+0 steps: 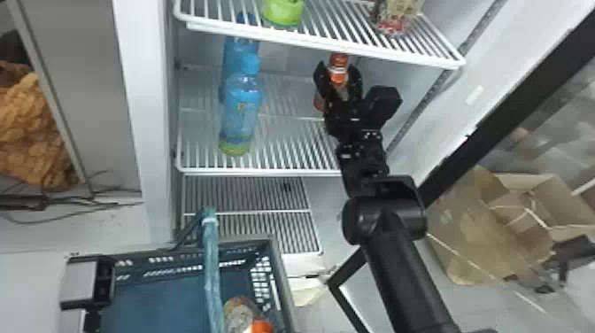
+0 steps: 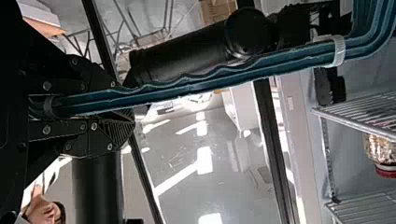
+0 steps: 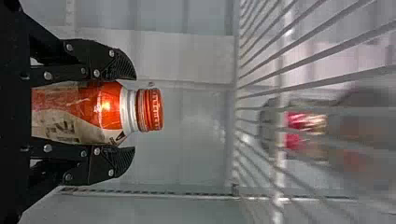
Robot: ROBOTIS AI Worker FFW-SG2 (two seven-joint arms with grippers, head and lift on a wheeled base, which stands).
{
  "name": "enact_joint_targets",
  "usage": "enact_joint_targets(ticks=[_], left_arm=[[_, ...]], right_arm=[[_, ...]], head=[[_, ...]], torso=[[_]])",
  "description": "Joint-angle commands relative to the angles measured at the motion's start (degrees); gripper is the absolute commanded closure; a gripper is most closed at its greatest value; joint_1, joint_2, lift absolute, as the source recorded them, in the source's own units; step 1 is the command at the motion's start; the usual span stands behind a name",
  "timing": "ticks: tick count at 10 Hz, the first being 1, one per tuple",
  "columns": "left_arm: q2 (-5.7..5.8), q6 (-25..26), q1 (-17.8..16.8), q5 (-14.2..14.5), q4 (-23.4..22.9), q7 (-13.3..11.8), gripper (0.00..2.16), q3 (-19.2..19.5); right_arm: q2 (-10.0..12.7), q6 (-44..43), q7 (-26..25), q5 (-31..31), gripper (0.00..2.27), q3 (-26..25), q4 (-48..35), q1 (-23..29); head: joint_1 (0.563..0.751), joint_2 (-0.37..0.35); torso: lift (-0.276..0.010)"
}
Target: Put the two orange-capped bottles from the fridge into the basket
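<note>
— State the right gripper, taking the basket as the reference.
— It is found beyond and to the right of the basket, inside the fridge. Its fingers are closed against both sides of an upright orange-capped bottle, below the cap. Whether the bottle's base is touching the shelf cannot be told.
— And the second bottle?
— It is noted inside the basket, near the right wall, its orange cap partly cut off by the head view's bottom edge.
— The left gripper?
— In the left wrist view it is seen clamped on the blue-green basket handle, which is stretched over the basket in the head view.
— Other contents?
— Two blue bottles are stood beyond the basket, one behind the other. Higher up, a green container and a jar are recorded on the upper shelf. An opened cardboard box is seen well to the right of the basket.
</note>
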Motion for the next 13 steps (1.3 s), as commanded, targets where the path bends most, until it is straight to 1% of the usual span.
enact_joint_targets(ticks=[1,2,5,9,11,13], left_arm=[[-0.05,0.0,0.2,0.0,0.0,0.0,1.19,0.0],[-0.14,0.0,0.2,0.0,0.0,-0.1,1.19,0.2],[-0.22,0.1,0.3,-0.1,0.0,-0.1,1.19,0.3],[-0.22,0.4,0.3,-0.2,0.0,-0.2,1.19,0.3],[-0.22,0.4,0.2,-0.3,0.0,-0.2,1.19,0.3],[-0.22,0.4,-0.1,-0.3,0.0,-0.1,1.19,0.3]], right_arm=[[-0.1,2.4,0.8,-0.8,0.82,-0.7,-7.3,4.5],[-0.2,3.0,1.6,-1.5,0.82,-1.0,-11.1,7.5],[-1.3,10.4,2.9,-3.7,0.82,-1.1,-27.6,18.2],[-1.4,20.1,4.3,-7.3,0.82,-3.4,-46.5,32.2],[-1.1,24.8,4.9,-11.3,0.82,-4.1,-56.4,39.6],[-1.0,31.4,6.4,-14.6,0.82,-3.4,-67.2,46.0]], head=[[0.695,-0.350],[0.695,-0.350],[0.695,-0.350],[0.695,-0.350],[0.695,-0.350],[0.695,-0.350]], torso=[[-0.235],[-0.235],[-0.235],[-0.235],[-0.235],[-0.235]])
